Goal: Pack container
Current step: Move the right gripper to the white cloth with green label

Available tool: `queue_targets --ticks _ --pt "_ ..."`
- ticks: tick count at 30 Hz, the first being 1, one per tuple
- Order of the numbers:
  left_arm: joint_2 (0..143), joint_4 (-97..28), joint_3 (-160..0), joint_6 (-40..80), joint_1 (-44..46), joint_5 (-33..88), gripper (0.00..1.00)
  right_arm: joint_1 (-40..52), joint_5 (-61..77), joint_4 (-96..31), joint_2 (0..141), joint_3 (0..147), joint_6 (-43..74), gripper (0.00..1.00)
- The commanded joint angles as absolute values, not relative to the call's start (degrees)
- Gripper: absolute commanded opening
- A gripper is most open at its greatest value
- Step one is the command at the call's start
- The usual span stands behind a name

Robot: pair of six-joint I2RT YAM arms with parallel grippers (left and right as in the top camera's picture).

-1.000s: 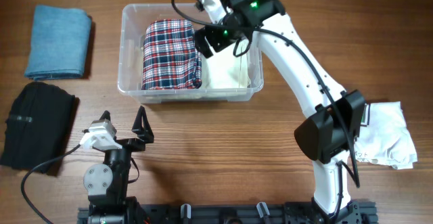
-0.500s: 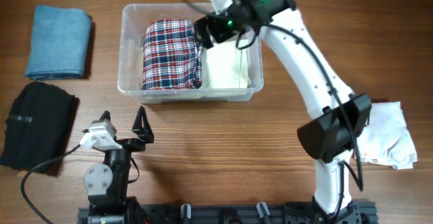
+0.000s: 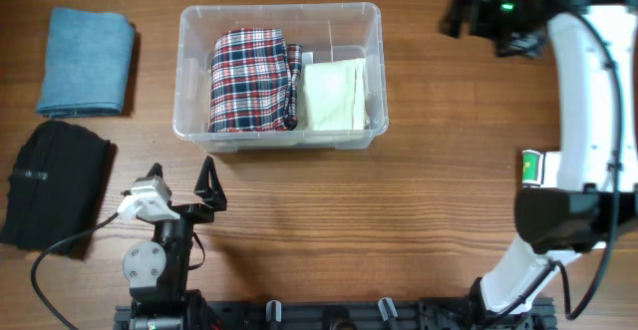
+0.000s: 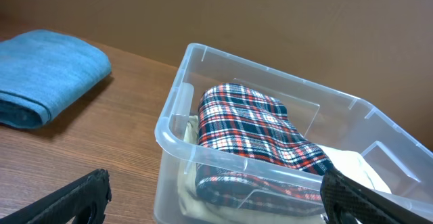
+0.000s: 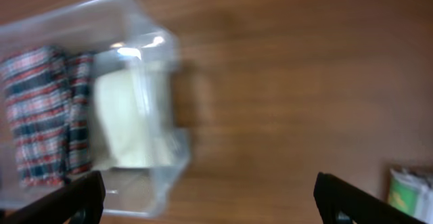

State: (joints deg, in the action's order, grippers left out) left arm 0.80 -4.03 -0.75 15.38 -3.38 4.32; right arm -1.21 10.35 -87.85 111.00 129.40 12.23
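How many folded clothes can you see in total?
5: a plaid one and a cream one in the bin, a blue one and a black one on the table at left, and a white one partly hidden at right. The right arm may hide more.

The right arm [image 3: 588, 101] wore smooth white shells over its long links, joined by bulky black joint housings. A small green light glowed on its black wrist block [image 3: 510, 8], and a thin black cable [image 3: 612, 81] ran along the arm. The left arm [image 3: 159, 245] was mostly black, with a white wrist bracket [image 3: 145, 200], a round silver disc studded with screws [image 3: 146, 263], and a black cable [image 3: 60, 245] on its left. The left gripper [image 3: 181, 175] and the right gripper [image 3: 459, 16] both carried matte black pointed fingers [image 3: 208, 178].
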Motion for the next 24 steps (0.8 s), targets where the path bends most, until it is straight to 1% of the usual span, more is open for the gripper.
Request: queue_targets --ticks 1,5,10,12,14,17,20,24 --pt "0.38 -4.08 -0.32 15.29 -3.09 3.97 1.00 -10.22 3.75 -90.41 106.30 130.56 18.98 1.00" --pt "0.38 -4.08 -0.32 15.29 -3.09 3.97 1.00 -19.33 2.76 -92.14 105.84 129.58 19.97 1.00" --pt "0.38 -4.08 -0.32 15.29 -3.09 3.97 1.00 -30.26 2.98 -92.14 105.56 121.01 20.14 1.00" --pt "0.38 -4.08 -0.32 15.29 -3.09 3.97 1.00 -33.06 2.96 -92.14 104.20 117.89 19.46 1.00" --pt "0.38 -4.08 -0.32 15.29 -3.09 3.97 1.00 -36.32 2.92 -92.14 101.03 115.07 17.74 1.00" --pt "0.38 -4.08 -0.32 15.29 -3.09 3.97 1.00 -41.60 2.96 -91.61 92.49 111.00 16.71 1.00" --pt "0.38 -4.08 -0.32 15.27 -3.09 3.97 1.00 -47.24 2.96 -86.70 84.75 106.02 18.20 1.00" --pt "0.38 -4.08 -0.32 15.29 -3.09 3.97 1.00 -51.72 2.66 -83.15 82.91 98.13 19.73 1.00"
